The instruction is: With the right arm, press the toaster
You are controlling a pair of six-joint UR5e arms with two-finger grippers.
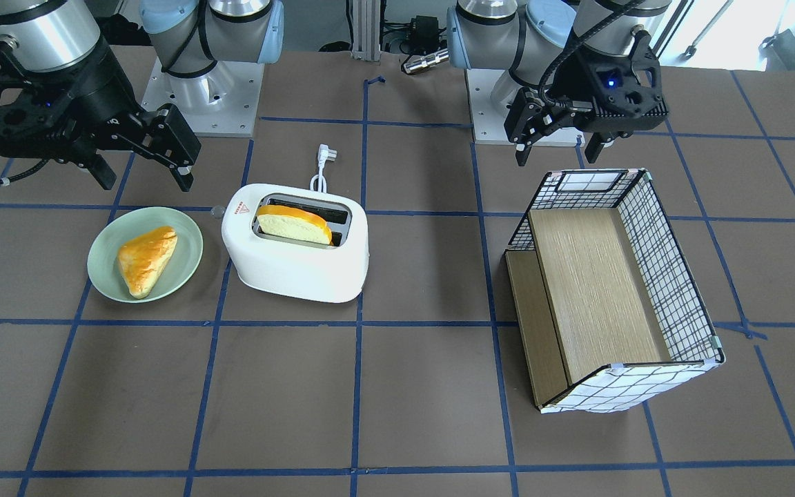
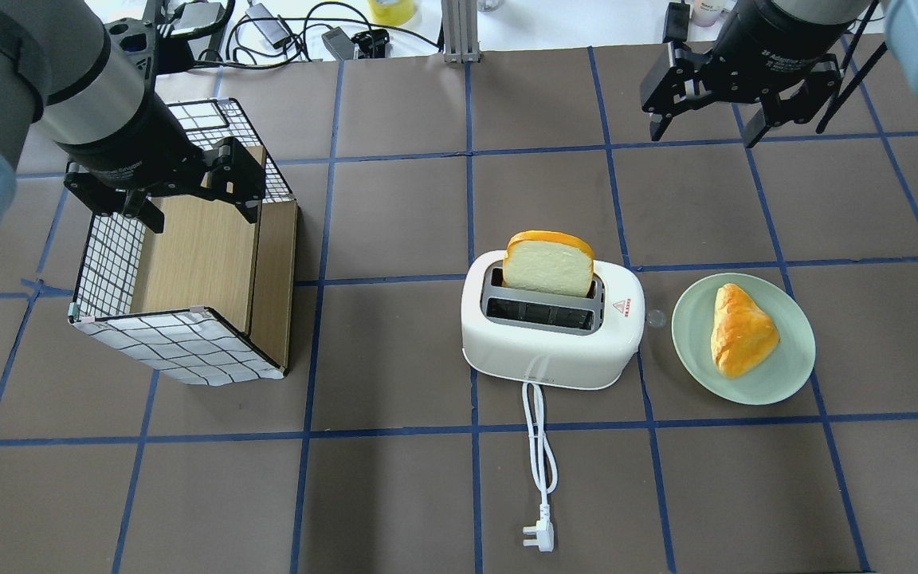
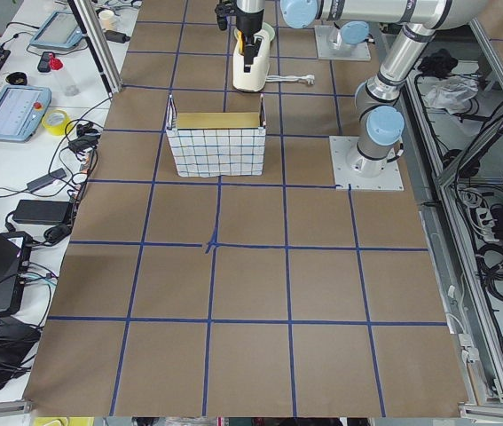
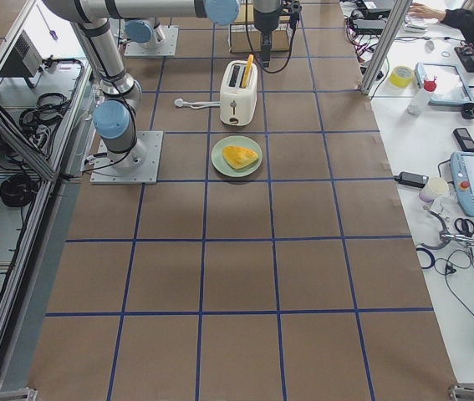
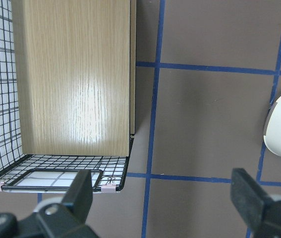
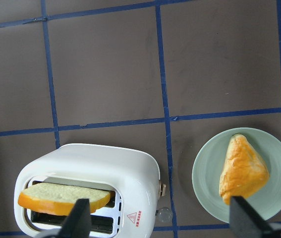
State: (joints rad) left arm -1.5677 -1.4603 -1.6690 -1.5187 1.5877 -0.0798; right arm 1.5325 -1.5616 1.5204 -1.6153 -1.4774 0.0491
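Right pincer: fingers spread apart with nothing between them. It hung over the desk and touched nothing.
Right arm: came in from the robot's right. The pincer pointed down at the desk beyond the toaster, as seen from the robot's base.
Toaster: stood upright on the desk, lower than the right pincer and back toward the robot's base, off to the pincer's left-finger side. It was well apart from the fingertips. The red triangle mark was on top, at the end facing the plate.
Bread slice: stood in the slot on the right pincer's side, its top half sticking out.
Plate: pale green, just beside the toaster's marked end. It was also lower than the right pincer and back toward the base.
Pastry: triangular, golden, lay on the plate.
Cord: white, ran from the toaster's side facing away from the right pincer. The plug lay flat on the desk.
Left pincer: fingers apart and empty, hung over the basket's top edge.
Basket: wire frame with check-print lining and a wood panel inside. It was directly under the left pincer, and well apart from the right pincer, past the toaster.
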